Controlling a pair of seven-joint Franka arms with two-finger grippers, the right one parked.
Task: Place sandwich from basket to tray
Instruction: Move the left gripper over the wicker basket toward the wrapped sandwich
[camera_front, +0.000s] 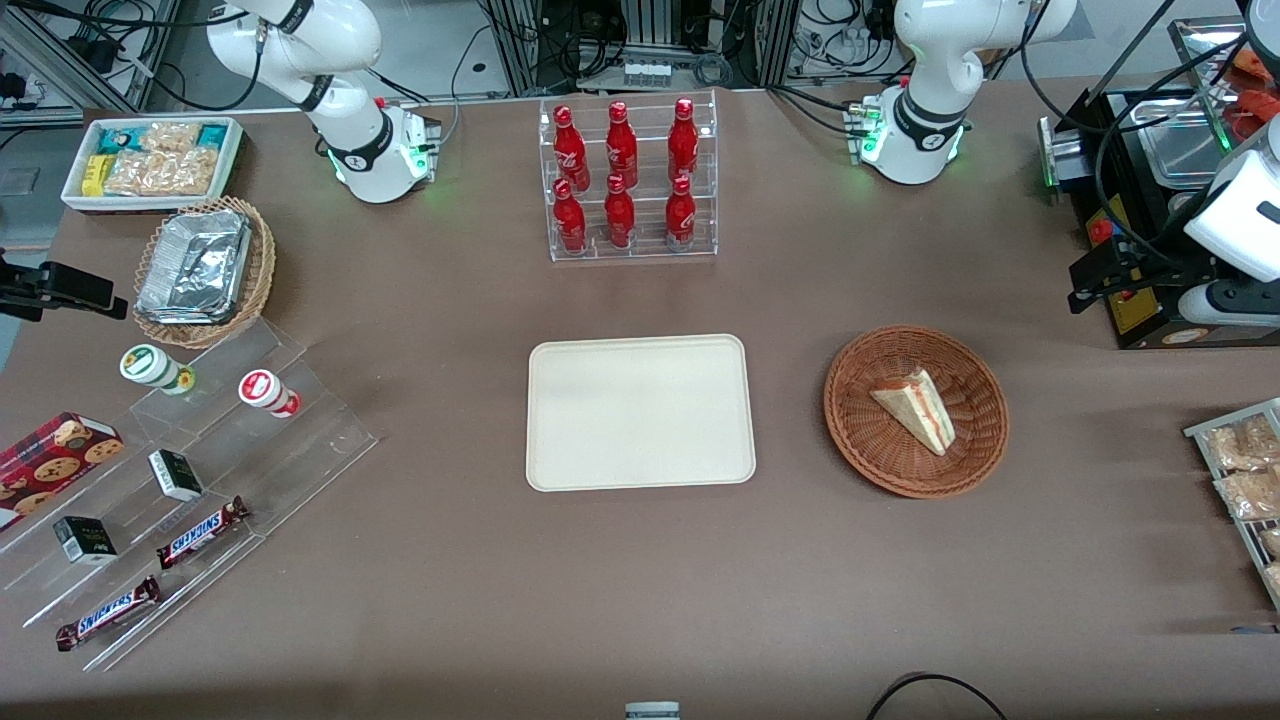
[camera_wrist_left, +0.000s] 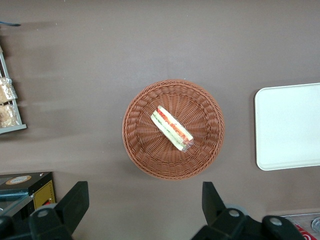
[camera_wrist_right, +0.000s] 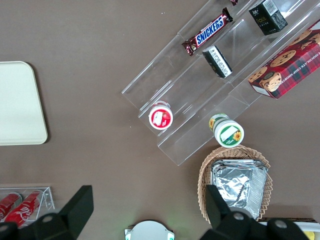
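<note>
The sandwich (camera_front: 917, 408) (camera_wrist_left: 171, 129), a pale wedge with red and green filling along its edge, lies in the round reddish-brown basket (camera_front: 870, 450) (camera_wrist_left: 135, 145). Beside the basket, toward the parked arm's end, the cream tray (camera_front: 640, 412) (camera_wrist_left: 290, 125) lies flat with nothing on it. My gripper (camera_wrist_left: 144, 192) (camera_front: 1095, 275) hangs high over the basket. It is open, its fingers wide apart, and it holds nothing.
A black machine (camera_front: 1150, 200) and a wire rack of snack packets (camera_front: 1245, 470) stand at the working arm's end. A clear rack of red bottles (camera_front: 630, 180) stands farther from the camera than the tray. Acrylic steps with snacks (camera_front: 180, 480) lie at the parked arm's end.
</note>
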